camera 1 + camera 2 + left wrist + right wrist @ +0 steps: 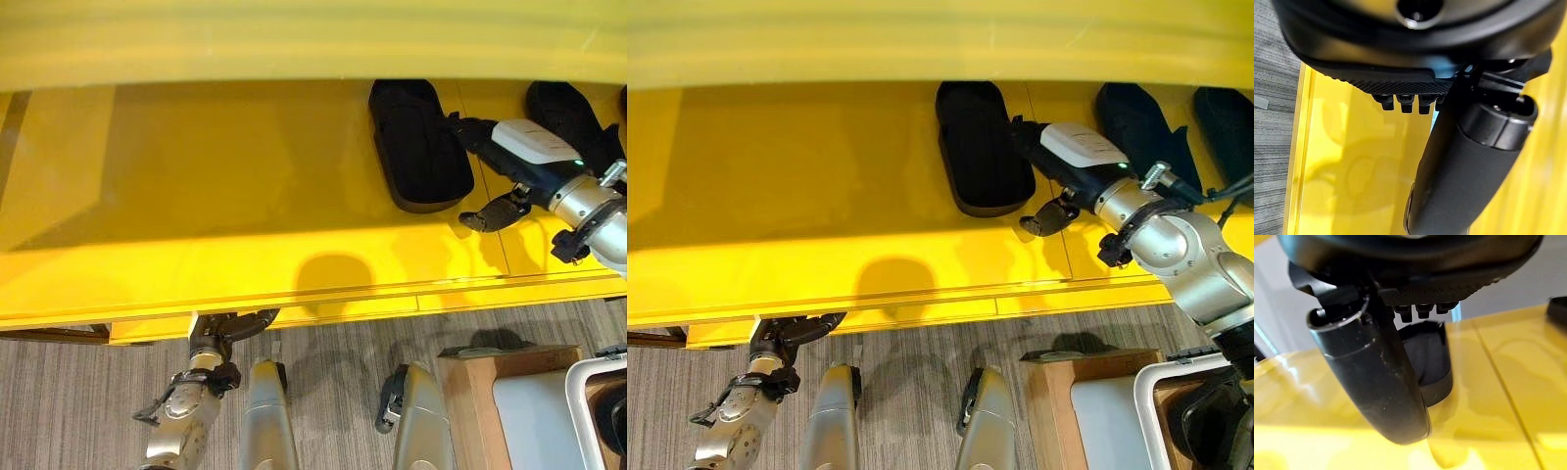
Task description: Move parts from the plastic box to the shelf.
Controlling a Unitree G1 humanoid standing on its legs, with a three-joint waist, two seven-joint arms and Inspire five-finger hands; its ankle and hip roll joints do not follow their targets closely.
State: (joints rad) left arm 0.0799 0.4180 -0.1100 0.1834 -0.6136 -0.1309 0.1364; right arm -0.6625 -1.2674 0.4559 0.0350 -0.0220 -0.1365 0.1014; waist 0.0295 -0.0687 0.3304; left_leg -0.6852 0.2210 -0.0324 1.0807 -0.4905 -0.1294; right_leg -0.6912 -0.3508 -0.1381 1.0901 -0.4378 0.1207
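While black part (417, 145) lies shelved, right hand (495, 137) hovers beside.

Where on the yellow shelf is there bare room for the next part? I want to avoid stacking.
The yellow shelf is bare on the left side of the nearest black part. The shelf's right side is crowded: the right hand and more black parts.
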